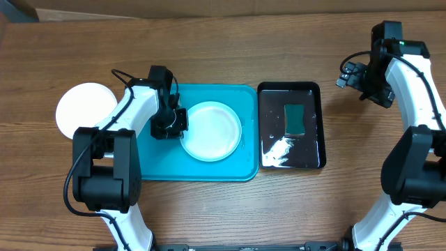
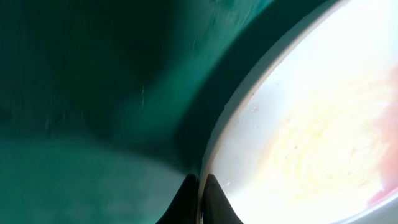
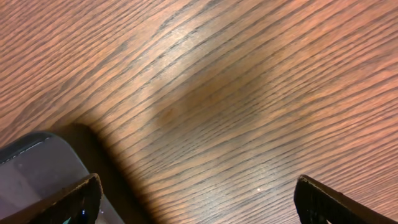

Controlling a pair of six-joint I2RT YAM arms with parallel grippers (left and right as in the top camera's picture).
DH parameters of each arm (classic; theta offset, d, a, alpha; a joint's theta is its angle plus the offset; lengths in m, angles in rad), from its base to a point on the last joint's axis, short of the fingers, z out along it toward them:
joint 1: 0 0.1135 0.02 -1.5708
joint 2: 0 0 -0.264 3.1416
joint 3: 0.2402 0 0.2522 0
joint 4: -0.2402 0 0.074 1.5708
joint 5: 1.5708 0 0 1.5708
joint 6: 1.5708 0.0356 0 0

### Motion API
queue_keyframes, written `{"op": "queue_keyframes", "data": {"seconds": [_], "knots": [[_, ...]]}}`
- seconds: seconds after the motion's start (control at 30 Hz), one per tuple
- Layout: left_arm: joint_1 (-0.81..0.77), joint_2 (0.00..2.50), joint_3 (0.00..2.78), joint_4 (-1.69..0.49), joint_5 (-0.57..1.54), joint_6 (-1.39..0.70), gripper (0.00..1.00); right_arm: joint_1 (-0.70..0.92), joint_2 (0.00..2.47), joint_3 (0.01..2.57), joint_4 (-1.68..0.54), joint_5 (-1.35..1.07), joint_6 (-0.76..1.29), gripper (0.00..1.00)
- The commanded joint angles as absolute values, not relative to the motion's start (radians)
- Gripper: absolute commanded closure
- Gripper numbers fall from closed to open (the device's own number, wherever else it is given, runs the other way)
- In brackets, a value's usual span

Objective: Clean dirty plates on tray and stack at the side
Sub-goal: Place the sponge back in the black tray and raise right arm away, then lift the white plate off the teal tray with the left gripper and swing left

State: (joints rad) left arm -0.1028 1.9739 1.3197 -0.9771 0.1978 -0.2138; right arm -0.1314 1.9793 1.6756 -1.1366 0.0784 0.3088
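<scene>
A pale round plate [image 1: 212, 130] lies on the turquoise tray [image 1: 240, 167]. My left gripper [image 1: 178, 127] is at its left edge. In the left wrist view the two fingers [image 2: 200, 186] are pinched together on the plate's rim; the plate [image 2: 311, 124] shows a yellowish film and a red smear at the lower right. A white plate [image 1: 83, 109] lies on the table left of the tray. A third plate does not show. My right gripper [image 1: 346, 75] is open and empty over bare wood [image 3: 196, 193], right of the black tray.
A glossy black tray [image 1: 310, 90] with a green sponge [image 1: 295, 118] and white foam stands right of the turquoise tray; its corner shows in the right wrist view [image 3: 31, 168]. The table is brown wood.
</scene>
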Motion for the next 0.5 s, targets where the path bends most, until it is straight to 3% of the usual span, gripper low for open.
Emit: {"op": "queue_keyframes", "data": {"seconds": [0.0, 0.47], "knots": [[-0.084, 1.947, 1.409, -1.028, 0.174, -0.205, 0.96, -0.136, 1.954, 1.688, -1.131, 0.081, 0.314, 0.0], [-0.099, 1.946, 1.819, -1.268, 0.14, -0.192, 0.96, -0.136, 1.954, 1.688, -1.131, 0.081, 0.314, 0.0]]}}
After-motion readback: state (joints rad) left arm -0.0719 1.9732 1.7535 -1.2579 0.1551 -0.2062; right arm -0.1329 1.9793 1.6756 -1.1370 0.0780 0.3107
